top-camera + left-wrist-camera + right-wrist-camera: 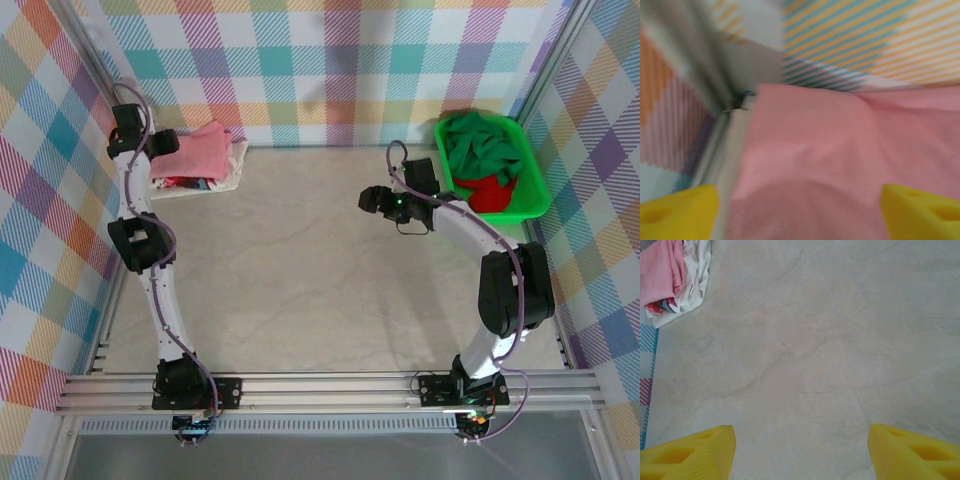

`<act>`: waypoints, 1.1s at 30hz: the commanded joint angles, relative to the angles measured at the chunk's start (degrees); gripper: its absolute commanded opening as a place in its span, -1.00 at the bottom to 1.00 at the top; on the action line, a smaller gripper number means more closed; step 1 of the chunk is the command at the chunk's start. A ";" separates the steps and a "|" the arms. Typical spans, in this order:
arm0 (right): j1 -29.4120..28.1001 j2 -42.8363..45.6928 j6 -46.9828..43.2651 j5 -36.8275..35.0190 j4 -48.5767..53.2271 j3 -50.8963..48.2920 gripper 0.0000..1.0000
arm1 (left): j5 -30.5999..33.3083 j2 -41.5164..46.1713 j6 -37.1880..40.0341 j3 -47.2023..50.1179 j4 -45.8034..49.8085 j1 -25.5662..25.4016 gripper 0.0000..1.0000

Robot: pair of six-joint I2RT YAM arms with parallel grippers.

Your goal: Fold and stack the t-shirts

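Note:
A folded salmon-pink t-shirt [200, 148] lies on top of a white t-shirt with red print [228, 174] in the back left corner of the table. My left gripper [168, 143] hovers at the pink shirt's left edge. In the left wrist view the pink cloth [840, 150] lies under my left gripper [800, 215], whose yellow fingertips [677, 210] stand wide apart and open, holding nothing. My right gripper [372, 200] hangs over bare table, open [800, 455]. Its view catches the pink shirt [660, 267] and white shirt [694, 280] at top left. A dark green t-shirt [485, 145] and a red one [492, 193] lie crumpled in the tray.
The bright green plastic tray [537, 188] stands at the back right against the checked wall. Checked walls close the table [300, 270] on the back and both sides. A metal rail [330, 390] runs along the near edge by the arm bases.

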State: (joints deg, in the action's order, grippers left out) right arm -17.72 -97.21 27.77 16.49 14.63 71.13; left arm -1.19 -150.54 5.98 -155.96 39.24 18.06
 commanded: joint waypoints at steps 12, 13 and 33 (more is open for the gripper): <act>-0.38 19.40 -13.43 -29.80 -17.00 -13.23 0.96 | -0.36 66.55 -17.78 67.43 -30.19 -5.18 1.00; -0.34 21.86 -14.78 -33.41 -19.97 -15.99 1.00 | -0.29 71.82 -19.20 75.08 -34.30 -7.07 1.00; 8.58 26.57 -20.08 -41.35 -35.46 -44.42 0.99 | 23.59 78.03 -9.41 127.95 -56.08 -24.78 1.00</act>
State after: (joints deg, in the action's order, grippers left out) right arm -10.85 -68.40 5.26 -27.38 -14.59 26.83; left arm 17.54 -70.06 -6.85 -27.55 -11.62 -6.35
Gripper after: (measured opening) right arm 0.997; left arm 0.999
